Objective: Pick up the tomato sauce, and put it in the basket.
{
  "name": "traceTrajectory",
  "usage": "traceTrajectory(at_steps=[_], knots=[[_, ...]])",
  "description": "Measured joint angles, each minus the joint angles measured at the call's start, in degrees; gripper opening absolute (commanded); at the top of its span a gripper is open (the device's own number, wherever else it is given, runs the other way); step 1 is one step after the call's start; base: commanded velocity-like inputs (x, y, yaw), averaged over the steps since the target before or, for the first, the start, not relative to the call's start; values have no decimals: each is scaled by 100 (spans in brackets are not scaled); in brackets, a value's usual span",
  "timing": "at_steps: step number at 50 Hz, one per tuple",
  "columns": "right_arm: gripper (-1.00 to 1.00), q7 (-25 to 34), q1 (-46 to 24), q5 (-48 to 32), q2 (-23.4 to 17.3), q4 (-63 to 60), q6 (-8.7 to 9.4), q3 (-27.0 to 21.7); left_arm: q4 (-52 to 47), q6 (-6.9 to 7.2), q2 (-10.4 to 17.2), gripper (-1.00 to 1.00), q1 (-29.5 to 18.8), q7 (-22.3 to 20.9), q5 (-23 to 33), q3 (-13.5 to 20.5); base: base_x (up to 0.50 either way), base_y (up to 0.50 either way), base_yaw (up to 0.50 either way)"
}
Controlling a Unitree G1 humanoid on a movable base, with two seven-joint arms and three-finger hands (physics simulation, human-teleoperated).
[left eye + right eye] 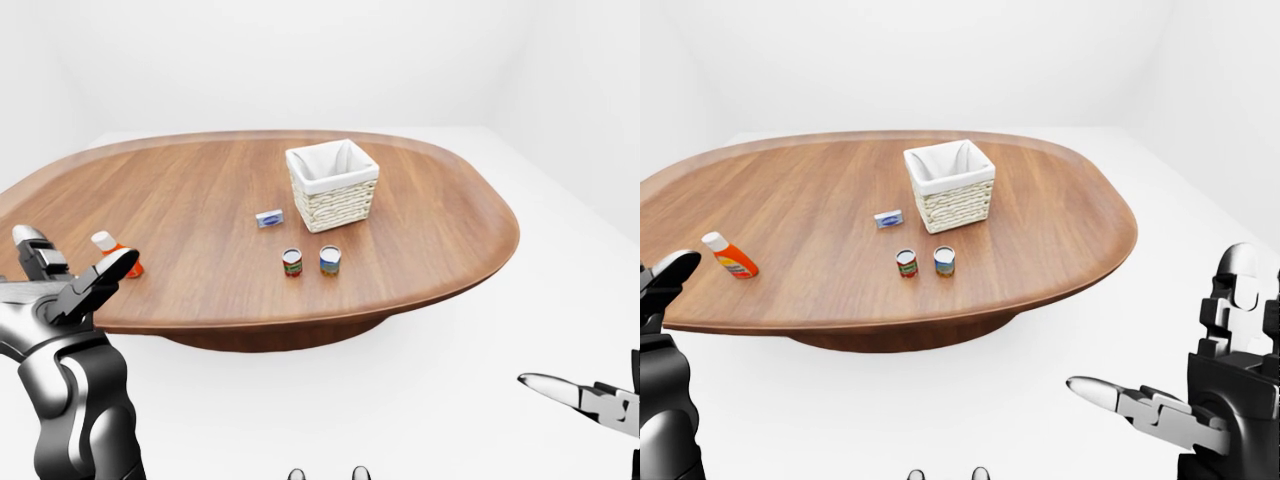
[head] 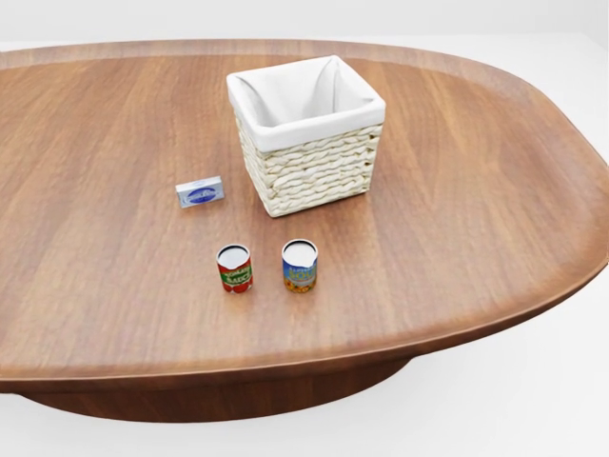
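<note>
Tomato sauce can [image 2: 234, 268], small red-label cylinder, sits on glossy wood table [image 2: 457, 219] left of a blue can [image 2: 299, 265], near the woven basket [image 2: 306, 135]. Left hand [image 1: 70, 285] and right hand [image 1: 1180, 405]: both spread open, empty.

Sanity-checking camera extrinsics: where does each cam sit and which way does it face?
Head view: on the head, angled down at the table, basket, tomato sauce and blue can; no robot body shows.
Left-eye view: on the head, wider, facing across the whole table; left hand at lower left, right hand at the right edge.
Right-eye view: the pair's other eye, nearly the same; right hand shows fuller, orange bottle unobstructed.
All three share basket and cans.
</note>
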Motion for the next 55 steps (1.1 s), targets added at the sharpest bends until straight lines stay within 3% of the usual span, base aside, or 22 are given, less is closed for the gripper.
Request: traceTrajectory(at_steps=[55], knots=[[100, 34, -7, -135, 10, 97, 0, 144, 46, 0, -23, 100, -35, -48, 43, -54, 43, 0, 0]])
